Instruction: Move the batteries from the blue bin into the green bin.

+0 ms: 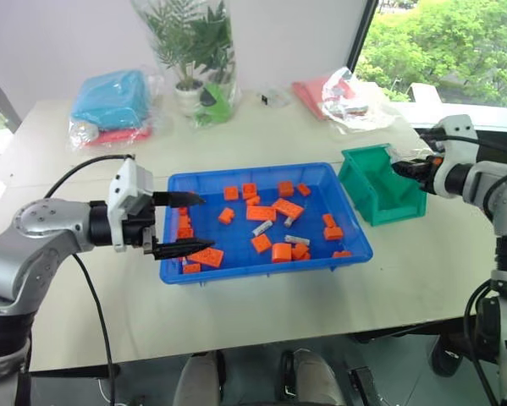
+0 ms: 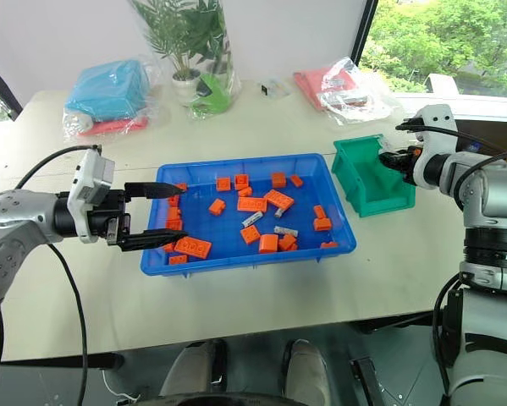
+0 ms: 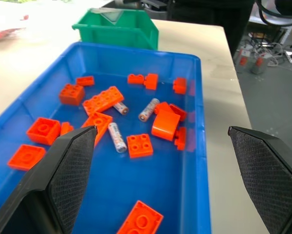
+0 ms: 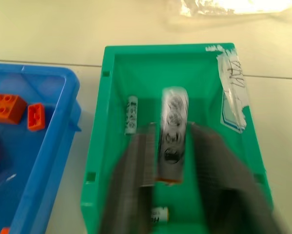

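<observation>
Over green bin (image 4: 150, 68), battery (image 4: 172, 131) sits btwn right's part-spread jaws; left's spread.

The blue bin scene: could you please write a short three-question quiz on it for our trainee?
1. True or false: the left claw is shut on a battery.
2. Where does the green bin stand? A) on the table, just off the right end of the blue bin; B) inside the blue bin; C) behind the plant.
3. How many batteries show among the orange blocks in the blue bin?

Key: 1 false, it is open and empty; 2 A; 3 three.
</observation>
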